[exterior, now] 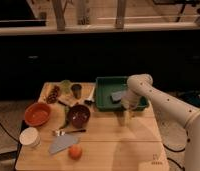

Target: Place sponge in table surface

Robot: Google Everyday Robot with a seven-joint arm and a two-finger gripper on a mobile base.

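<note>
Fingers [126,115] at the end of the white arm [163,102] point down, spread open, and they hold nothing. They hang over the wood, just in front of the green tray [101,82]. The arm comes in from the right side and bends over the tray. The sponge [117,95] is a small grey-blue block. It lies inside the green tray, just beside the arm and a bit behind the fingers. I cannot tell if the arm touches it. The sponge is not on the worktop [113,145] yet. The worktop is light wood with lines running along it, and a tiny dark mark [156,160] sits at its front right corner. On the left side I see an orange bowl [38,113]. Near the middle there is a dark brown bowl [79,115]. A white cup [29,136] stands at the front left edge. A flat grey-blue sheet [63,144] lies near the front, and a round orange fruit [75,152] sits just beside it. A spoon [68,132] lies between the sheet and the dark bowl. At the back, left of the tray, a green cup [66,86] and a dark cup [77,90] stand close together.
</note>
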